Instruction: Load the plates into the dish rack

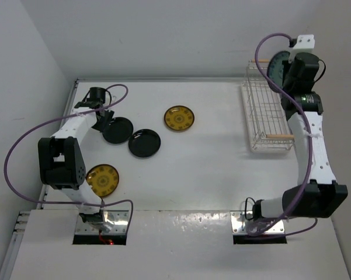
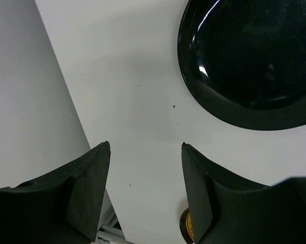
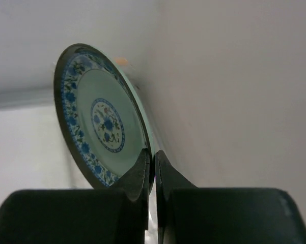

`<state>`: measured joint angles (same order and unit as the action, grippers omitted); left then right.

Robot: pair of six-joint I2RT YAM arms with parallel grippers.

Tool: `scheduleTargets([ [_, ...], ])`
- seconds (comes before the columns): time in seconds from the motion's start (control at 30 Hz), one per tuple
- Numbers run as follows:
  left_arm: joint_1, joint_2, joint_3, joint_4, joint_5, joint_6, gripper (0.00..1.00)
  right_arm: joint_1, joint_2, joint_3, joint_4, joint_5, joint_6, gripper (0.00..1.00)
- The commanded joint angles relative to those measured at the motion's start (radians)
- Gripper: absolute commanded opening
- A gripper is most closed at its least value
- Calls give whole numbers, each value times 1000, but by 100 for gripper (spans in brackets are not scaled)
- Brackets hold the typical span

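**Right gripper (image 3: 153,158) pinches the blue-green plate (image 3: 99,127) on edge at the far end of the dish rack (image 1: 279,137)**

Top view: The right arm (image 1: 308,146) rises from its base along the rack's right side, and its wrist bends over the far end. The blue-green plate is held on edge there. Whether its lower rim sits in the wires cannot be told. The left arm (image 1: 61,154) folds at the elbow and reaches toward the far left of the table (image 1: 210,169), with its wrist just beside the first black plate (image 1: 118,130). The second black plate (image 1: 145,143) lies just beside the first, to its right. The far yellow plate (image 1: 179,118) lies toward the middle, and the near yellow plate (image 1: 103,179) is partly hidden under the left elbow. All four lie flat, well apart from the rack.

Left wrist view: The left gripper (image 2: 145,147) points down at bare table, with its fingers partly spread and nothing between them. The first black plate lies ahead and to the right, clear of both fingertips. The overhead view leaves this unclear because the wrist covers that spot. A sliver of yellow shows low beside one finger.

Right wrist view: The two fingers are closed nearly together on the plate's lower rim. The plate rises up and to the left from the pinch. Its blue floral border and centre are plain here, but from above they are too small to read.
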<state>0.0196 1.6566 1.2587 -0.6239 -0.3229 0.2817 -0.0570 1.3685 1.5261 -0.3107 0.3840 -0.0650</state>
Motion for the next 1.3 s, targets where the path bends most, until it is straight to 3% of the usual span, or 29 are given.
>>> scheduleTargets([
  [0.0, 8, 20, 41, 0, -2, -15, 63, -63, 58, -101, 39, 182, -218, 0],
  [0.27, 17, 62, 51, -10, -2, -15, 63, -113, 112, -288, 175, 194, -262, 0],
  [0.67, 17, 89, 60, -10, -11, -24, 63, -116, 155, -429, 332, 267, -305, 0],
  [1.27, 17, 89, 51, -28, -11, -4, 63, -86, 175, -531, 374, 276, -443, 0],
])
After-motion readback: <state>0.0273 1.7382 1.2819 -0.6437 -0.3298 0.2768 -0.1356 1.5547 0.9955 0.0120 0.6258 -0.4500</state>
